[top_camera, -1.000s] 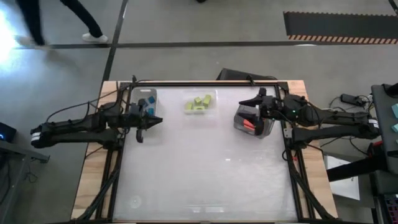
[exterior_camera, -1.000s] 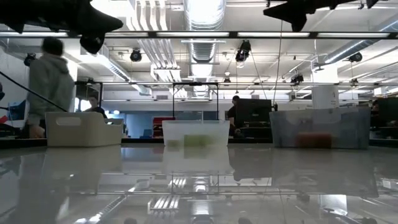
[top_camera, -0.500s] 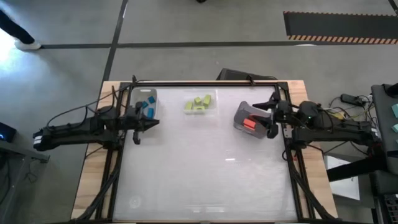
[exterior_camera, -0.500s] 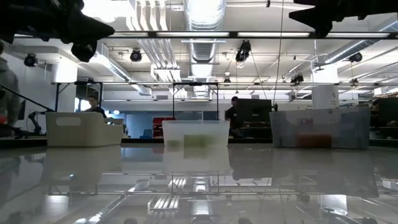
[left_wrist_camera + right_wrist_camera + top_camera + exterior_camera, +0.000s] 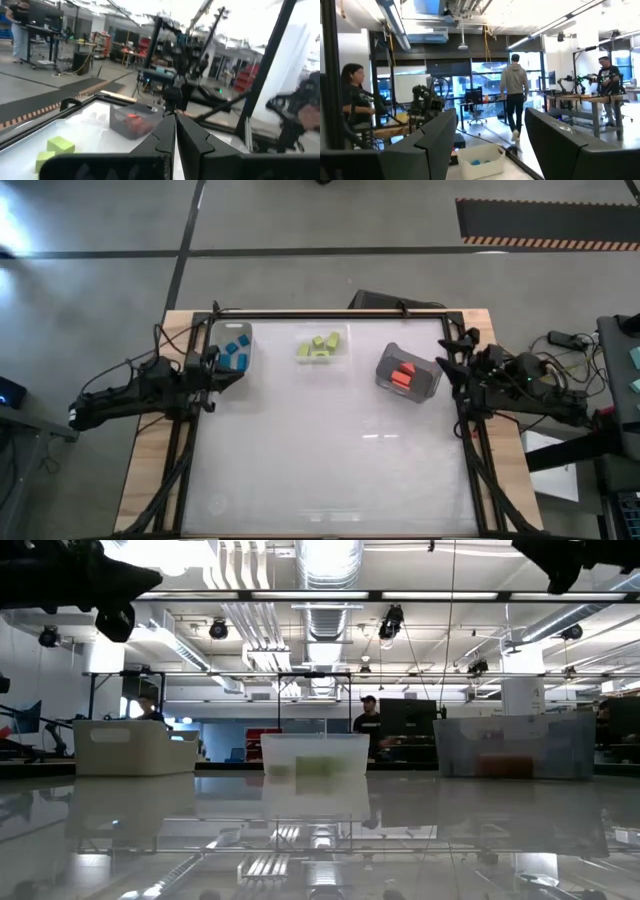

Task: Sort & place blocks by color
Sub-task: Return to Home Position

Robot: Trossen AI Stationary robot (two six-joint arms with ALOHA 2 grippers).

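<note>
Table [image 5: 330, 470] with the sorting seemingly finished.
Blue blocks [image 5: 236, 353] lie in the pale bin [image 5: 232, 328], green blocks [image 5: 320, 344] in the clear bin [image 5: 341, 361], orange blocks [image 5: 404, 374] in the grey bin [image 5: 385, 358] (one colour apiece). With nothing left to carry, my left gripper [image 5: 175, 117], fingers together, and right gripper [image 5: 491, 113], fingers apart, hang empty at opposite table edges, clear of every block.

Blue blocks [image 5: 236, 352], green blocks [image 5: 320, 345], seemingly red-orange blocks [image 5: 404, 375]
</note>
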